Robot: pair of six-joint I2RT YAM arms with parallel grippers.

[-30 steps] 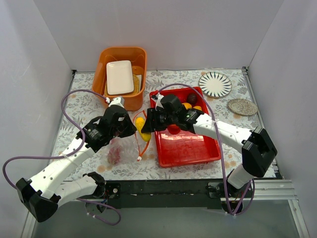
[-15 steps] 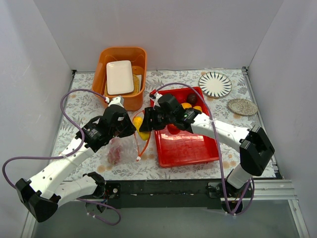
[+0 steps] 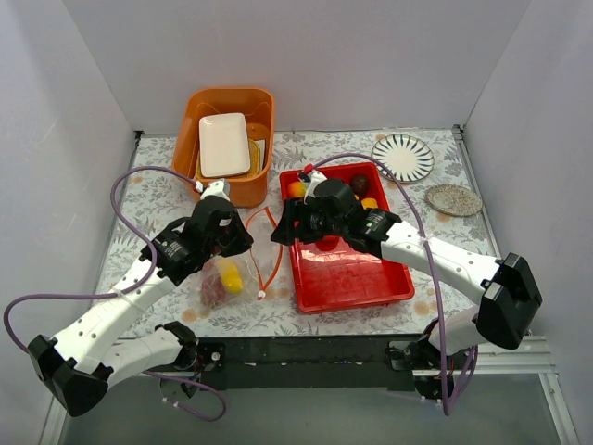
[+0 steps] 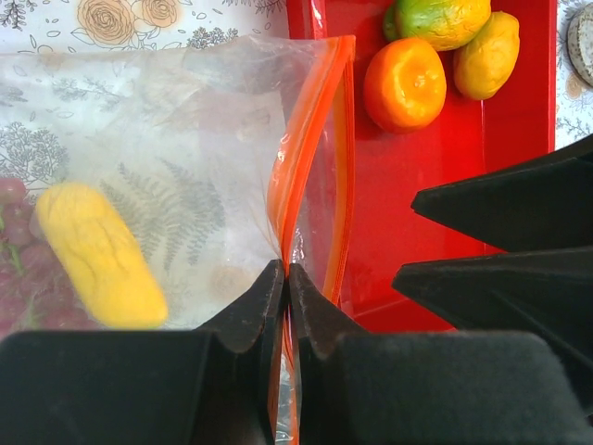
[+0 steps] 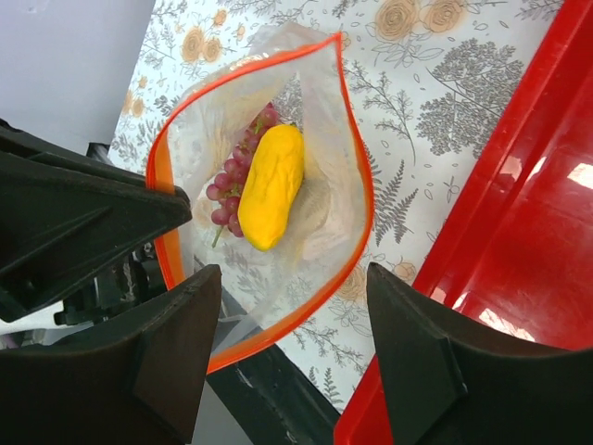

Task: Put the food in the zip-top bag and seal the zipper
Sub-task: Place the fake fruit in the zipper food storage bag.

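Note:
The clear zip-top bag (image 3: 227, 278) lies on the floral table left of the red tray (image 3: 357, 273), its mouth held open. My left gripper (image 4: 285, 271) is shut on the orange-red zipper (image 4: 289, 176) at the near lip. Inside the bag lie a yellow piece (image 5: 271, 185) and the dark red grape bunch (image 5: 230, 190). My right gripper (image 5: 292, 287) hangs open and empty just over the bag mouth, beside the tray edge. In the tray remain an orange (image 4: 405, 83), a mango (image 4: 445, 19), a yellow piece (image 4: 486, 57) and a dark purple ball (image 3: 359, 183).
An orange bin (image 3: 206, 111) holding a white dish (image 3: 224, 144) stands at the back left. A striped plate (image 3: 402, 158) and a grey round coaster (image 3: 454, 199) sit at the back right. White walls close in three sides.
The yellow piece left my right gripper and now lies deep in the bag. The right gripper opened wider and drew back right toward the tray. The left gripper kept its hold.

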